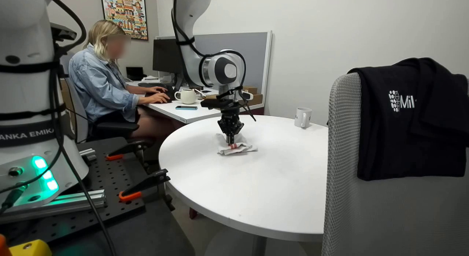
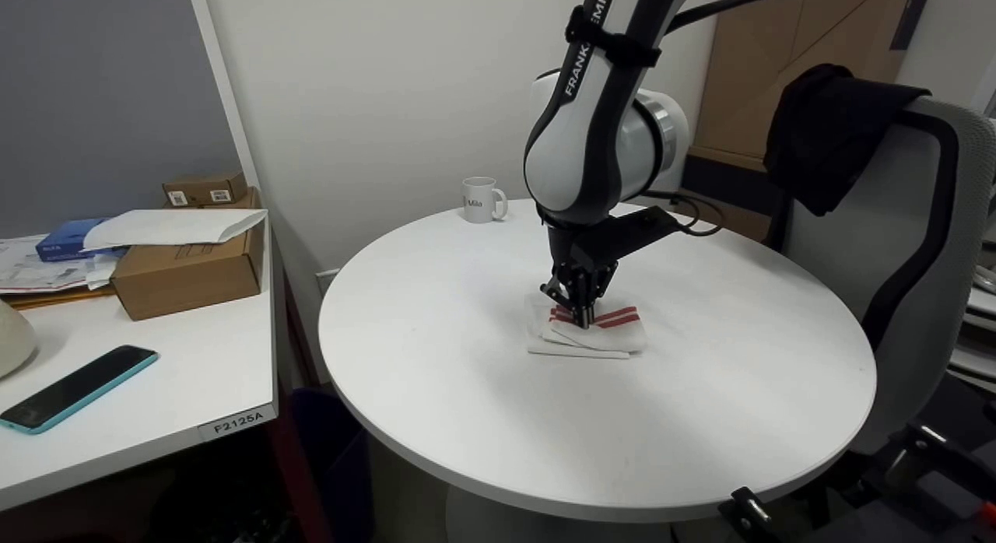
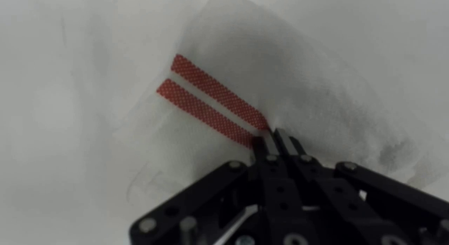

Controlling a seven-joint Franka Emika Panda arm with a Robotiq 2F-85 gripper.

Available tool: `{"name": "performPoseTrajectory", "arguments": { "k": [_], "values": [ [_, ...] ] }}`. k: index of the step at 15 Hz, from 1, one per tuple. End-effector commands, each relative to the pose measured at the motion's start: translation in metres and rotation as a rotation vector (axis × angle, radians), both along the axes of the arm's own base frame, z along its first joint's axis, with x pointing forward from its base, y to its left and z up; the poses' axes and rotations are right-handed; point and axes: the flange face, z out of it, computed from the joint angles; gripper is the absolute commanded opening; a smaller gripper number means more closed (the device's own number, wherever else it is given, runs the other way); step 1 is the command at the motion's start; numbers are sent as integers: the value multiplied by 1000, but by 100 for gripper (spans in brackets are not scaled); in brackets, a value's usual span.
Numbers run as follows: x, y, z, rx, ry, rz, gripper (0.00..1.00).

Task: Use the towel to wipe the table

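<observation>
Office corner with plain white walls: a seated person in a light blue shirt [image 1: 99,80] works at an adjoining white desk [image 1: 169,110], and a grey mesh chair [image 1: 351,204] draped with a black garment [image 1: 410,135] stands beside the work surface. That surface is a round, smooth white table [image 2: 459,418]. One white cylindrical mug with a handle [image 2: 478,201] stands upright on it, near the edge by the wall, well apart from the cloth.

Item under task: a white cloth towel with red stripes [image 2: 599,341], lying folded on the table, with overlapping layers visible along its edge.

End effector: the black two-finger gripper [image 3: 274,132] points down onto the towel, closed, its fingers [image 3: 288,144] nearly together. A fold of cloth is judged to be pinched between the tips, since the stripes break direction there; the bite itself is too dark to inspect.

Handling assessment: the towel should prove light, limp and hard to damage, more likely to bunch or trail than slide flat. The hold beside the stripes, inward from the edges, appears suitable for dragging. A shallow pinch could slip or lift only the top layer; a deeper bite through several layers would be more secure. Gentle downward pressure is advised.
</observation>
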Motion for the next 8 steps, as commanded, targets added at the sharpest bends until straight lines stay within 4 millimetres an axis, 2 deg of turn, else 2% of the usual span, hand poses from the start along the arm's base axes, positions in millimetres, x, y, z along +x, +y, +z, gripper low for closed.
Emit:
{"name": "performPoseTrajectory", "arguments": {
  "k": [1,3,5,8],
  "values": [
    [36,-16,-18,6,-15,-30,4],
    [48,-43,-18,9,-32,-80,4],
    [55,-83,-17,15,-45,-151,3],
    [47,-150,-17,7,-50,-259,4]
  ]
}}
